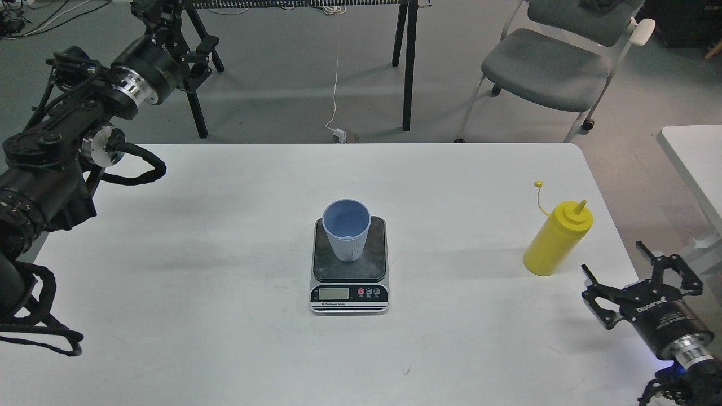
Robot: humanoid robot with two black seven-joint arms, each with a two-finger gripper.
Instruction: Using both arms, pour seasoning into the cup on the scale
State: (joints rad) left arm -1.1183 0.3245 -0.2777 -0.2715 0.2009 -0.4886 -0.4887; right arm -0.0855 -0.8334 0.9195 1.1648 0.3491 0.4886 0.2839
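The light-blue ribbed cup (347, 235) stands upright and empty on the dark top plate of the scale (350, 293) at the table's middle. The yellow seasoning bottle (555, 241) stands upright near the right edge of the table, nozzle uncovered, its small tethered cap (538, 184) sticking up to the left. My right gripper (612, 258) is open and empty, low at the right front, just right of and nearer than the bottle, not touching it. My left gripper (181, 32) is raised at the far left, beyond the table's back edge, with fingers spread and empty.
The white table (225, 225) carries only the scale and bottle. Black stand legs (407, 62) and a grey chair (550, 67) stand behind it. A second white table (696, 158) is at the right. A white cable (337, 84) hangs behind.
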